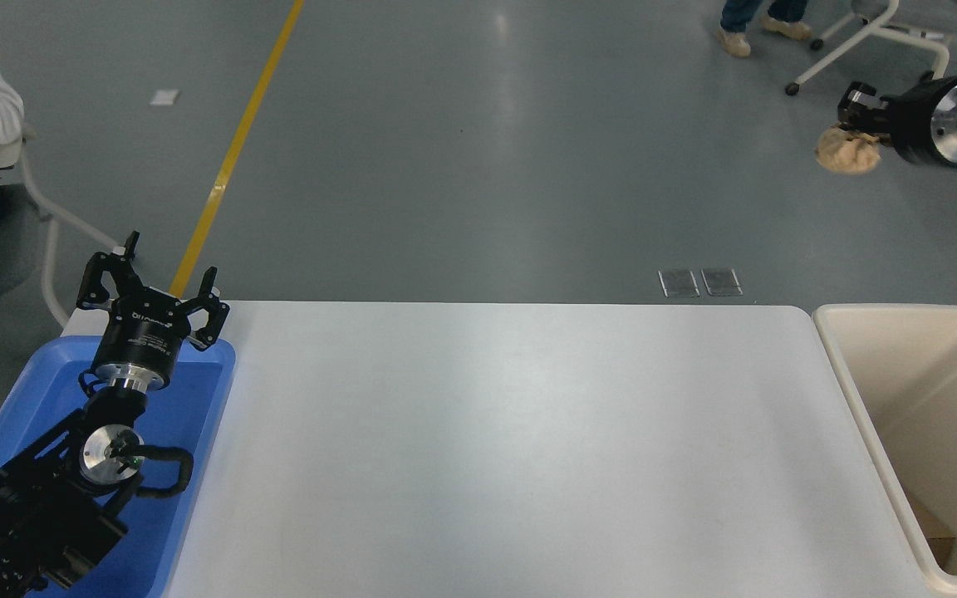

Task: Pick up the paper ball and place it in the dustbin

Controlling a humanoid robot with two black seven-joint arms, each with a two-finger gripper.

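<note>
Tan paper ball [846, 153], right tool [854, 119] clamped

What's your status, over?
Right gripper shut on paper ball, high at the picture's upper right. Left gripper open, parked over blue tray. Ball not yet in dustbin; nothing blocking.

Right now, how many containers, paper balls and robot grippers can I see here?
Containers: 2, the dustbin and the blue tray
Paper balls: 1, the paper ball
Grippers: 2, the left gripper and the right gripper
Total: 5
</note>
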